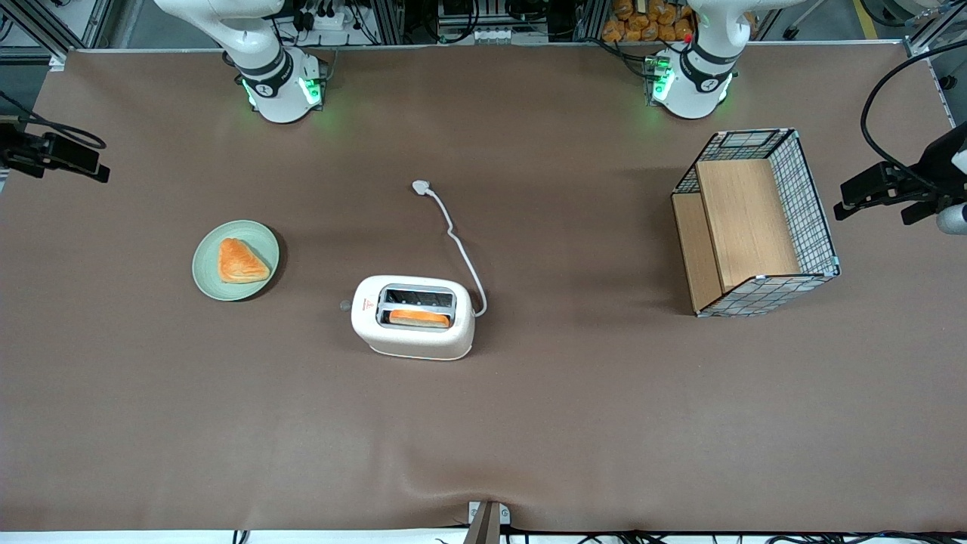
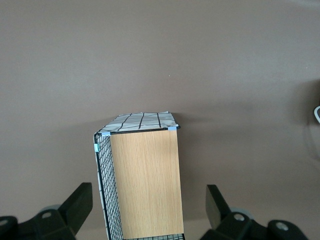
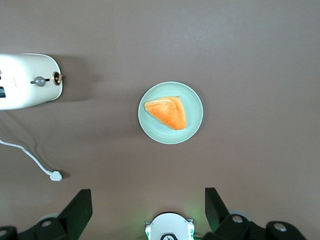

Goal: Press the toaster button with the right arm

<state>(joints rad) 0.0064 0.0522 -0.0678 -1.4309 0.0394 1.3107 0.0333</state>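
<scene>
The cream-white toaster [image 1: 413, 317] stands mid-table with an orange slice in the slot nearer the front camera. Its small grey button [image 1: 345, 306] sticks out of the short end that faces the working arm's end of the table. In the right wrist view the toaster [image 3: 27, 81] shows that end, with the grey button [image 3: 40, 81] beside a brownish knob. My right gripper [image 1: 57, 155] hangs high above the working arm's end of the table, well away from the toaster. It is open [image 3: 147, 196], with nothing between its fingers.
A pale green plate [image 1: 208, 261] holding an orange pastry [image 1: 240, 261] lies between the gripper and the toaster. The toaster's white cord ends in a plug [image 1: 421, 186] farther from the front camera. A wire-and-wood basket [image 1: 755, 223] stands toward the parked arm's end.
</scene>
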